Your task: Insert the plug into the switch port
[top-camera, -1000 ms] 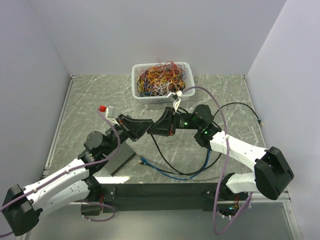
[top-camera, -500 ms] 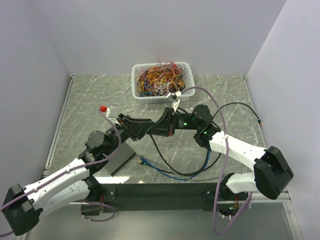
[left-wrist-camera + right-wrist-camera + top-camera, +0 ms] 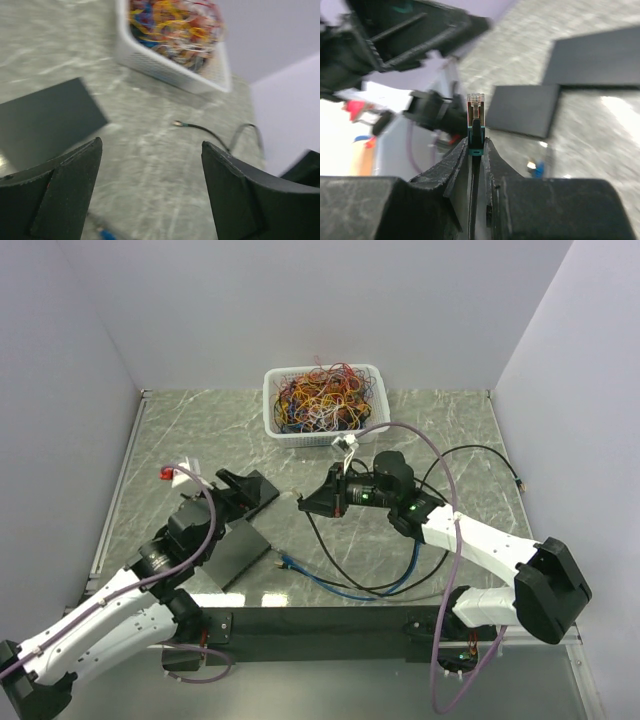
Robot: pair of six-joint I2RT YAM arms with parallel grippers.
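Observation:
My right gripper [image 3: 308,503] [image 3: 476,146] is shut on the plug [image 3: 475,104], a clear connector with a teal boot on a black cable. The plug [image 3: 297,496] sticks out past the fingertips, pointing left above the table. The switch [image 3: 236,551] [image 3: 45,120] [image 3: 520,111] is a flat dark box lying on the table to the lower left of the plug. Its port does not show. My left gripper [image 3: 246,487] [image 3: 151,146] hangs open and empty above the switch's far end, a short way left of the plug.
A white basket [image 3: 274,421] [image 3: 165,70] full of tangled coloured wires stands at the back. A blue cable [image 3: 330,586] and the black cable [image 3: 352,578] loop on the table between the arms. A loose black cable end [image 3: 178,123] lies on the marble surface.
My left gripper has opened, let go of the plug and drawn back to the left. My right gripper has closed on the plug and holds it near where the two met.

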